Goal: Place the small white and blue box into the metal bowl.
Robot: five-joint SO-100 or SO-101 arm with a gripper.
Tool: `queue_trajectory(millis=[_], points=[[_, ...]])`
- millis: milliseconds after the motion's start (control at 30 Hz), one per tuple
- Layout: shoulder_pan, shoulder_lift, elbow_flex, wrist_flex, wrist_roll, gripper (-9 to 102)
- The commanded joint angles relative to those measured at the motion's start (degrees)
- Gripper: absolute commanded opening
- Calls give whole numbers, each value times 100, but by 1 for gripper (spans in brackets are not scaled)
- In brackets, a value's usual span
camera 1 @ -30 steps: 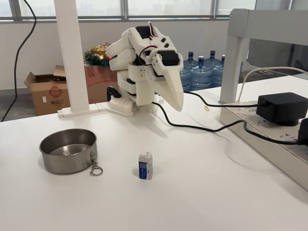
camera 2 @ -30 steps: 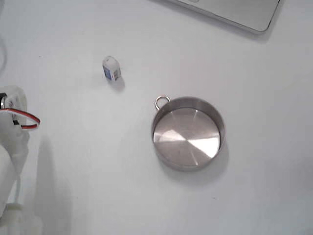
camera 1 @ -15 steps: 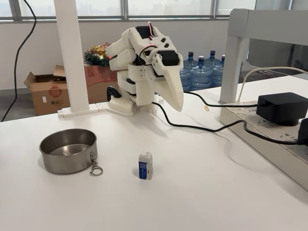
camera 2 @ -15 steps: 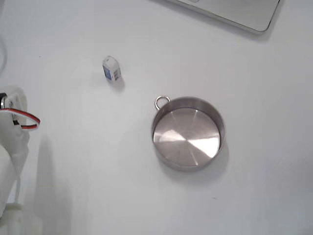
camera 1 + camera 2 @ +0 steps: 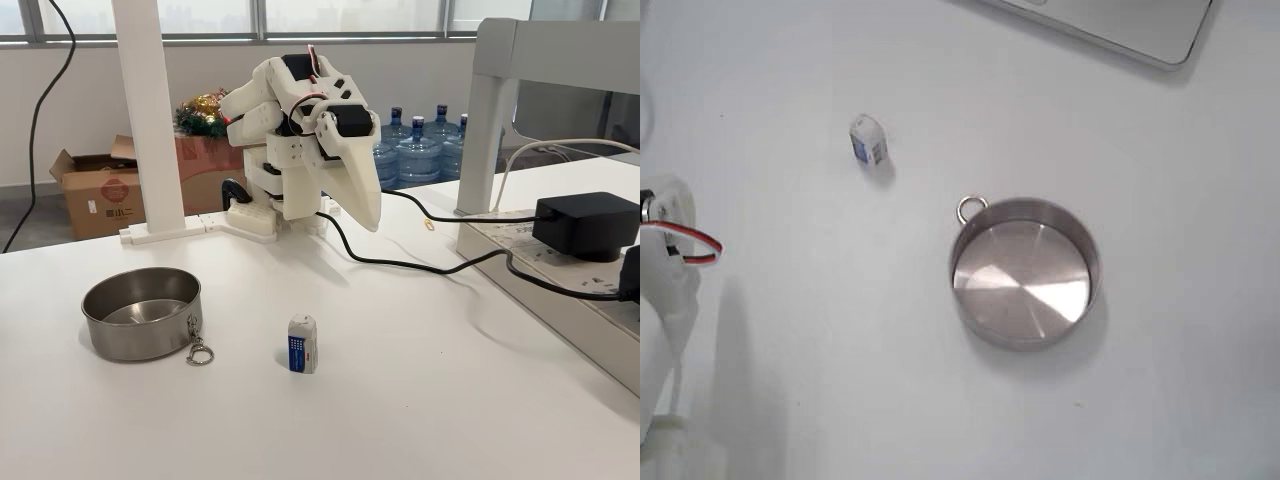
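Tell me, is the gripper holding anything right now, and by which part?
Nothing is held. The gripper hangs folded near the arm's base with its fingers together, well above the table. The box stands alone on the table, beside the bowl.

The metal bowl [image 5: 1023, 273] sits on the white table [image 5: 1180, 180], its clip ring [image 5: 971, 209] at the upper-left rim. The small white and blue box [image 5: 868, 141] stands apart, up-left. The white arm [image 5: 665, 300] occupies the left edge.
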Motion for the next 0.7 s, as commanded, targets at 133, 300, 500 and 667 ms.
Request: queue_trajectory(millis=[133,300,500,667], points=[[-9,105,264,35,-44,-3],[-9,105,264,35,-44,-3],[-9,105,264,35,-44,-3],[53,105,264,9,-44,-3]])
